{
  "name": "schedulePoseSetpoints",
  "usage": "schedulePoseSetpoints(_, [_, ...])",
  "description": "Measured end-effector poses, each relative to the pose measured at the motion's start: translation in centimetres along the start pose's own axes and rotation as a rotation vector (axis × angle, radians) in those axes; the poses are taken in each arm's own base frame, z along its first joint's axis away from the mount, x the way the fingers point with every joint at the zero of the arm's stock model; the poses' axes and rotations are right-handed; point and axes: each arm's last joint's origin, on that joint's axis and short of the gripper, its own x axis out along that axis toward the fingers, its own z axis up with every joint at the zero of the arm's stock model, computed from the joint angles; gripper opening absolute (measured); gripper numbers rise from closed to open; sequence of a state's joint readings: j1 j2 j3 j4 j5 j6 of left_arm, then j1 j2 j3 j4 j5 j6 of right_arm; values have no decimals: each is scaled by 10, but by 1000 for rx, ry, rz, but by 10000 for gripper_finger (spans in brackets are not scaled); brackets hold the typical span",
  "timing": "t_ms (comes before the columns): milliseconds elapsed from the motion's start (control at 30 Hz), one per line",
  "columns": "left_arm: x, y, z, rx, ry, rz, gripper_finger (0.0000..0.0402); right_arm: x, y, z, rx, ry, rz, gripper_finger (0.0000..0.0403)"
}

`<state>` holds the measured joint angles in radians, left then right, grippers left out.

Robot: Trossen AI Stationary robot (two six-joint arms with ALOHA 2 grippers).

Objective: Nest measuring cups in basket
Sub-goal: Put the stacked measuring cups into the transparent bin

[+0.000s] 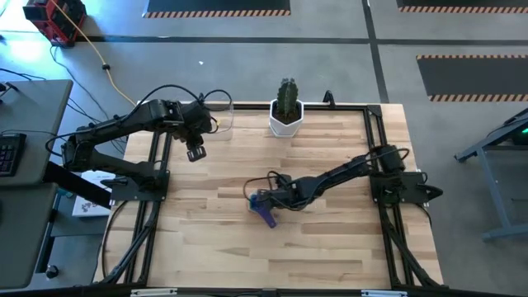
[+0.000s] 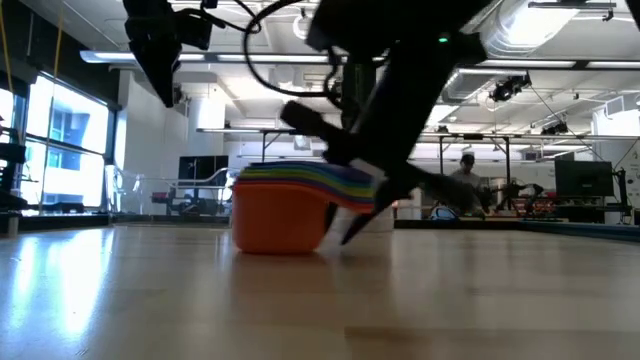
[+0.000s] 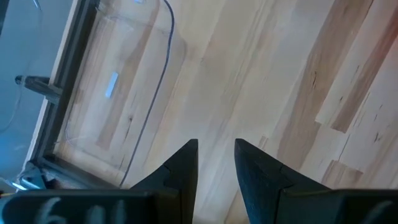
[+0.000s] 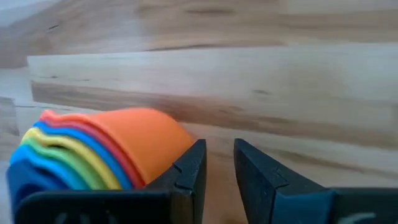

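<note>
Seven nested measuring cups (image 4: 93, 155) beside right hand (image 4: 219, 165).

Mid-desk: nested measuring cups (image 1: 262, 208) with right pincer (image 1: 270, 196) beside them block passage.
Far edge: cactus pot (image 1: 286, 118) stands.
Far-left corner: basket (image 1: 221, 115).
Near desk (image 1: 247, 256): bare wood.

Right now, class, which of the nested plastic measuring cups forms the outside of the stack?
The orange measuring cup: its whole bowl shows, while the others show only coloured rims.
</note>
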<state>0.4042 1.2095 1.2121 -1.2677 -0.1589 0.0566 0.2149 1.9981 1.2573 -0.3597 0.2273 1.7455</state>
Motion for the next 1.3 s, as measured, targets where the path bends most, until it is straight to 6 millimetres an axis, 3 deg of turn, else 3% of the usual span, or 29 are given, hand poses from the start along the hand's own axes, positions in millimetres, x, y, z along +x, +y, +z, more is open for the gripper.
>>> schedulePoseSetpoints(367, [-1, -1, -13, 34, 138, -9, 97, 48, 75, 2, -114, 37, 79, 73])
schedulePoseSetpoints(567, [-4, -2, -17, 46, 146, -12, 97, 56, 103, 4, -219, 44, 49, 73])
schedulePoseSetpoints(833, [-17, -6, -27, 50, 86, -18, 97, 33, 111, 12, -298, -59, -100, 73])
schedulePoseSetpoints(1133, [-36, -14, -41, 61, -22, -40, 97, -7, 126, 28, -489, -78, -195, 73])
schedulePoseSetpoints(1300, [-44, -25, -47, 113, -59, -137, 97, -37, 134, 39, -594, -141, -257, 73])
